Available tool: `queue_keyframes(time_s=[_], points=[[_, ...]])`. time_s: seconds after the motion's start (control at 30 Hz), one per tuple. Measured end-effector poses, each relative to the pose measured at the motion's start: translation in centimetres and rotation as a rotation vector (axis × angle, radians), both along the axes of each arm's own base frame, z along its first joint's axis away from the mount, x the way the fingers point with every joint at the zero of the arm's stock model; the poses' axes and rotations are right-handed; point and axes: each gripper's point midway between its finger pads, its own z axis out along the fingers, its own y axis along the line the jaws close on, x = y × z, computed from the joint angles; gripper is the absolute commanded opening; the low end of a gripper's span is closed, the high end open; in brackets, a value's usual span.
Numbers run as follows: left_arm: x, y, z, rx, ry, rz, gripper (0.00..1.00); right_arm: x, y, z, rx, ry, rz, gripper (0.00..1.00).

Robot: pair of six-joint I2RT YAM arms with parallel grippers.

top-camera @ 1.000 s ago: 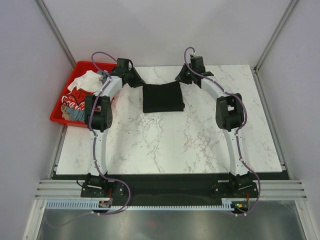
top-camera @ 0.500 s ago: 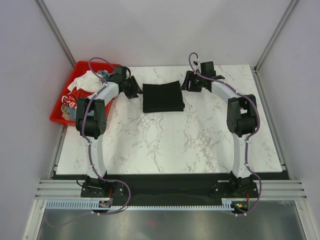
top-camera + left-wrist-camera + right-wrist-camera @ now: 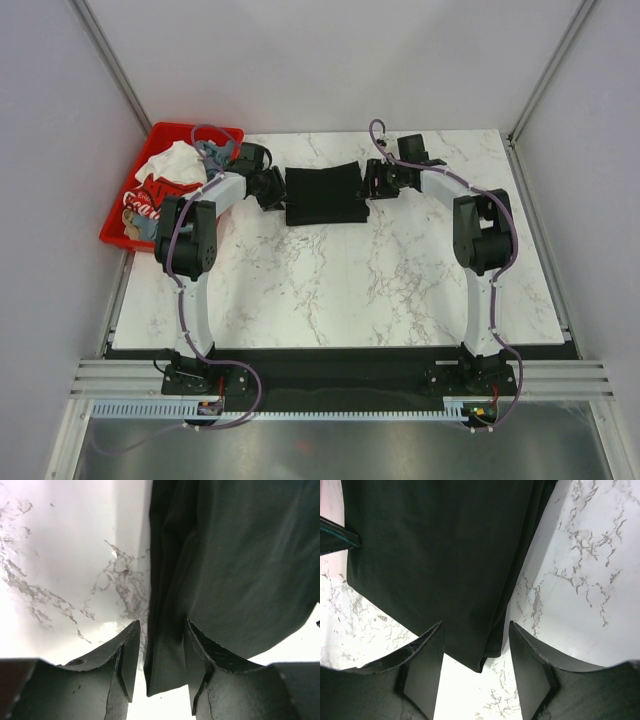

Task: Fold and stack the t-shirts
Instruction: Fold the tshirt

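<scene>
We record a plain black t-shirt (image 3: 325, 195), white table (image 3: 340, 290) with grey marble veining, red bin (image 3: 180, 127), white tee (image 3: 172, 162), red tee (image 3: 150, 203) with white lettering, white arm links (image 3: 482, 310) with black joints.

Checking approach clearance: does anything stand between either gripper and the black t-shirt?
Nothing visible does. The left gripper and right gripper sit open at opposite edges of the black t-shirt, cloth between their jaws.
</scene>
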Motion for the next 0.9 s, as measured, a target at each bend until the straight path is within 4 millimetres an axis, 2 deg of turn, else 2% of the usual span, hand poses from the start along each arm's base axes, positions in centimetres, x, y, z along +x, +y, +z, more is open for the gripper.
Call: queue_keyframes(time_s=[0.17,0.33,0.47,0.53,0.57,0.6,0.7,0.8,0.9], points=[[-0.1,0.1,-1.1,0.001,0.022,0.0,0.46,-0.4,0.2,-1.3,-0.003,0.021,0.017,0.57],[0.0,0.0,-1.1,-0.001,0.017,-0.001,0.47,-1.6,0.2,-2.8,-0.014,0.058,0.025,0.52],[0.0,0.0,-1.1,-0.002,0.017,-0.003,0.47,-1.8,0.3,-3.1,-0.007,0.058,0.03,0.46],[0.0,-0.1,-1.1,-0.005,0.017,-0.005,0.42,-1.9,0.3,-3.2,-0.006,0.058,0.031,0.37],[-0.1,-0.1,-1.1,-0.006,0.018,-0.005,0.37,-2.0,0.3,-3.3,-0.006,0.061,0.03,0.35],[-0.1,-0.1,-1.1,-0.007,0.02,-0.005,0.34,-2.1,0.4,-3.5,-0.002,0.066,0.03,0.27],[-0.5,-0.3,-1.3,-0.02,0.032,-0.016,0.27,-2.5,0.5,-3.9,0.01,0.076,0.032,0.16],[-1.1,-0.7,-1.7,-0.041,0.041,-0.031,0.27,-3.1,0.5,-4.0,0.02,0.081,0.031,0.13],[-2.1,-0.7,-1.6,-0.05,0.044,-0.038,0.27,-4.6,0.3,-4.0,0.022,0.102,0.027,0.12]])
